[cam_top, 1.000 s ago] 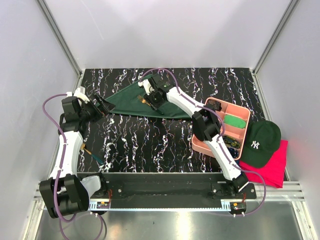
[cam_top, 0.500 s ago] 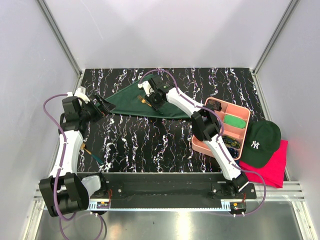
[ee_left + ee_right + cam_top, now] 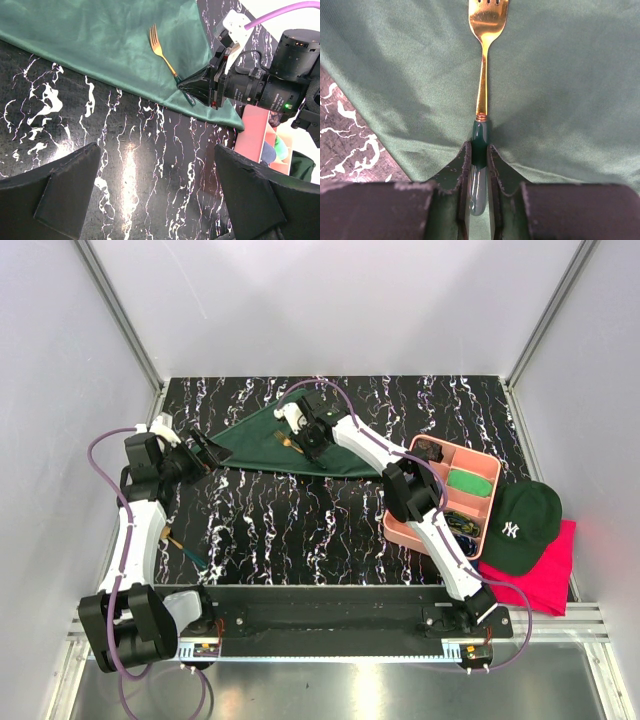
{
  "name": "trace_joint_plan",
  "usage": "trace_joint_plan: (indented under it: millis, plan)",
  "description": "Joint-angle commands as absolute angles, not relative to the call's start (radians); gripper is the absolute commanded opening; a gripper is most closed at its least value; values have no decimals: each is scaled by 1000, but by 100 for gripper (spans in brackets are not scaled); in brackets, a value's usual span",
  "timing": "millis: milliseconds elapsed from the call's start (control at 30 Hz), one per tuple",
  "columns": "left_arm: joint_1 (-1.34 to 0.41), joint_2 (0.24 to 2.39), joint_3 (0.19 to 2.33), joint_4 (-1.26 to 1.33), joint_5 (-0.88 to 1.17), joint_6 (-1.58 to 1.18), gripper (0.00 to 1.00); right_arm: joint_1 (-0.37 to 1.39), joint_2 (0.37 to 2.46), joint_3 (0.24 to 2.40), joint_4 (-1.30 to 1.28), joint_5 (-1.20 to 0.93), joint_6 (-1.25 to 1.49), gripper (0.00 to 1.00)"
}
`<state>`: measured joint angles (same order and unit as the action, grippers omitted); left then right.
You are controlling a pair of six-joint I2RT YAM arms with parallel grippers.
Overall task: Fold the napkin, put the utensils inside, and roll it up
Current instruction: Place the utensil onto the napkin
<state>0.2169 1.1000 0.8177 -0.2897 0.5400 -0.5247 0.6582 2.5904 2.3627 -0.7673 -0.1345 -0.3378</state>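
Observation:
The dark green napkin [image 3: 262, 445] lies folded into a triangle at the back middle of the table; it also shows in the left wrist view [image 3: 100, 40] and the right wrist view [image 3: 560, 75]. My right gripper [image 3: 308, 443] is over the napkin, shut on the green handle of a gold fork [image 3: 483, 90], whose tines point away over the cloth. The fork [image 3: 163, 55] and my right gripper [image 3: 195, 89] also show in the left wrist view. My left gripper [image 3: 205, 455] is open and empty by the napkin's left corner, above bare table [image 3: 160, 200]. Another thin utensil [image 3: 186, 548] lies beside the left arm.
A pink tray [image 3: 490, 462] at the right holds a bright green swatch [image 3: 470, 482] and small items. A dark green cap [image 3: 522, 525] lies on a pink-red cloth [image 3: 552, 578] at the far right. Grey walls enclose the black marbled table [image 3: 300, 525].
My right gripper has shifted slightly left and toward the front over the napkin with the fork in it. The left arm has not moved.

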Motion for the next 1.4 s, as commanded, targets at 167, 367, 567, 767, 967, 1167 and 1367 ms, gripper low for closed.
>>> trace_joint_plan:
  millis: [167,367,567,767,967,1167,1367]
  plan:
    - [215,1108,853,-247,572,-528,99,658,2548,2384,-753,-186,-485,0]
    - [215,1112,853,-245,572,-528,99,660,2548,2379,-724,-167,-567,0]
    - [215,1115,853,-245,572,-529,99,660,2540,2346,-684,-181,-649,0]
    - [215,1126,854,-247,575,-529,99,658,2542,2321,-663,-180,-729,0]
    - [216,1132,854,-245,577,-531,99,660,2540,2307,-641,-183,-805,3]
    - [216,1137,854,-247,574,-531,99,660,2522,2298,-624,-196,-819,5]
    - [218,1144,856,-245,575,-531,99,660,2493,2287,-611,-193,-842,5]
